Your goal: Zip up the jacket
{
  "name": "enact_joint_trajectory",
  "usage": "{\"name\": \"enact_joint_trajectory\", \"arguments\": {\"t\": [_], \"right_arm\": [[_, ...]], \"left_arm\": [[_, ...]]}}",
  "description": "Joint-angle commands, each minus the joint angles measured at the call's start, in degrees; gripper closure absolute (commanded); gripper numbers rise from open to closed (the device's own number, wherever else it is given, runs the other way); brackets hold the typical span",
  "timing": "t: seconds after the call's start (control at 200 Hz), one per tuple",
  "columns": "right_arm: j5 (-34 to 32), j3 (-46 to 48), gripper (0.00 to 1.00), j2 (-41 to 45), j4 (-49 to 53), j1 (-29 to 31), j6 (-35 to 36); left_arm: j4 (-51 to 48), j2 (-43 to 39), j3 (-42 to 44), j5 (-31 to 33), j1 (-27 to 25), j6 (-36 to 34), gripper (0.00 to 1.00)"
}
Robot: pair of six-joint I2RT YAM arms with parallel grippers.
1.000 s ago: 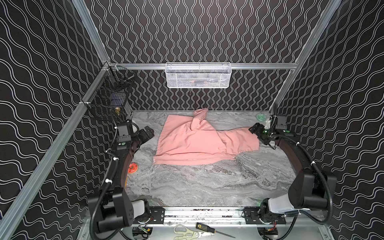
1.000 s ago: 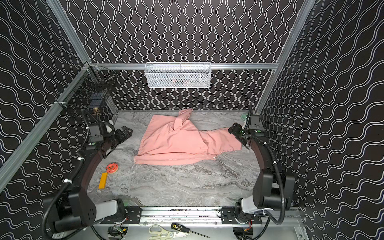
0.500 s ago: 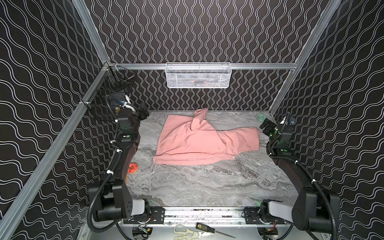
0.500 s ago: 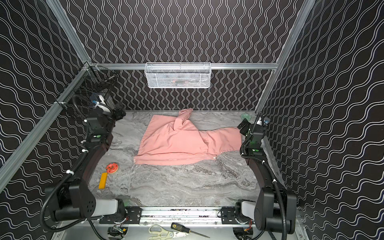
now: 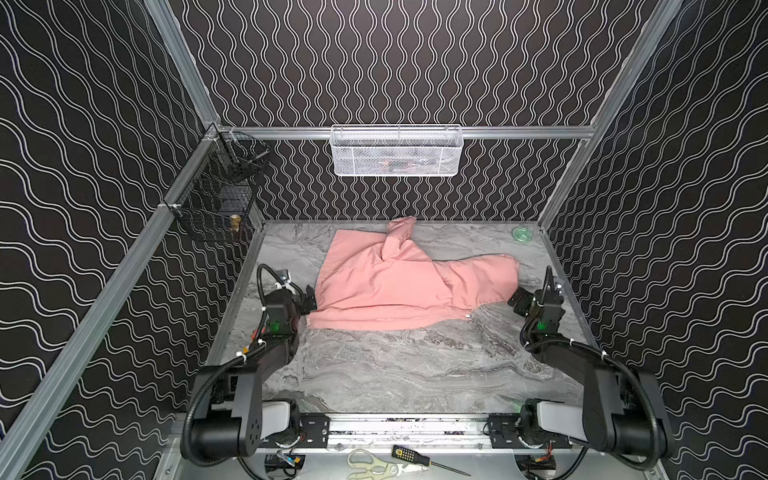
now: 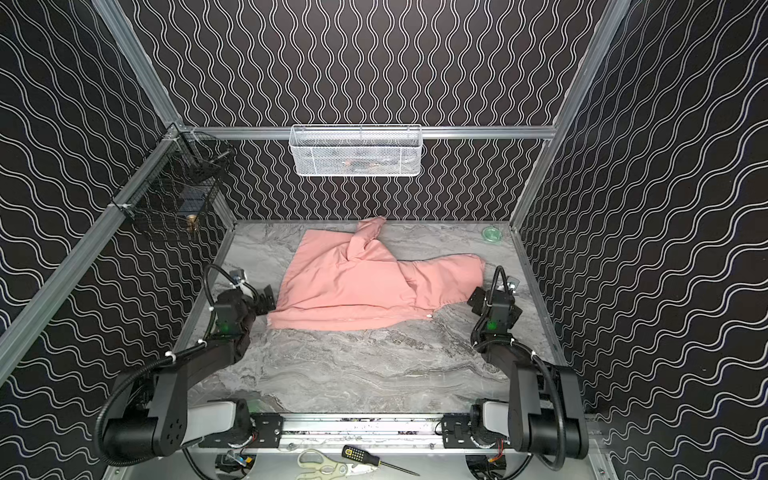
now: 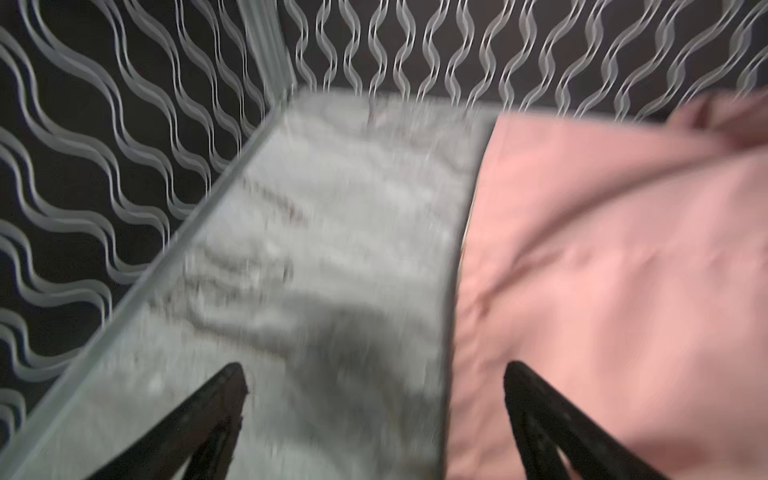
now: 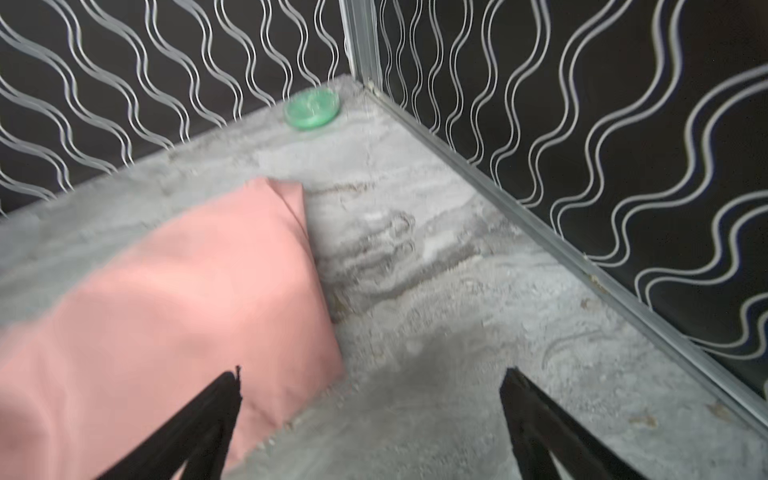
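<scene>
The jacket (image 5: 395, 282) lies flat. The left gripper (image 5: 309, 298) at its 9 o'clock and the right gripper (image 5: 516, 302) at 3 o'clock are both spread wide and empty. Treat all zipping as still ahead of you.

Salmon-pink jacket (image 6: 353, 286) lying flat and creased at the rear of the grey marbled table (image 6: 353, 365). Left claw (image 6: 266, 299) and right claw (image 6: 476, 301) sit just beside its opposite ends. White mesh basket (image 6: 356, 151) hangs on the back rail; scissors (image 6: 328, 463) and screwdriver (image 6: 365, 457) lie on the front ledge.
</scene>
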State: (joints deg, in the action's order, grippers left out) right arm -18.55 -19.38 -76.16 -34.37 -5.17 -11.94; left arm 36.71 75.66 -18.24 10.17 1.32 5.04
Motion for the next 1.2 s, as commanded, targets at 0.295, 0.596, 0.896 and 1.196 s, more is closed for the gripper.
{"name": "enact_joint_trajectory", "arguments": {"t": [0.295, 0.596, 0.896, 1.196], "right_arm": [[11.5, 3.6, 0.01, -10.3, -28.9, 1.7, 9.4], [10.4, 4.8, 0.01, -12.3, -34.8, 2.2, 10.1], [10.1, 4.6, 0.01, -12.1, -34.0, 2.1, 10.0], [10.3, 4.8, 0.01, -12.0, -34.2, 2.2, 10.0]], "left_arm": [[40.8, 21.2, 5.4, -2.1, -3.7, -6.8, 0.01], [23.2, 19.4, -2.3, 6.2, -7.1, -7.0, 0.01], [23.4, 19.5, -2.2, 6.3, -7.1, -7.2, 0.01], [24.9, 19.5, -1.7, 7.1, -7.1, -6.7, 0.01]]}}
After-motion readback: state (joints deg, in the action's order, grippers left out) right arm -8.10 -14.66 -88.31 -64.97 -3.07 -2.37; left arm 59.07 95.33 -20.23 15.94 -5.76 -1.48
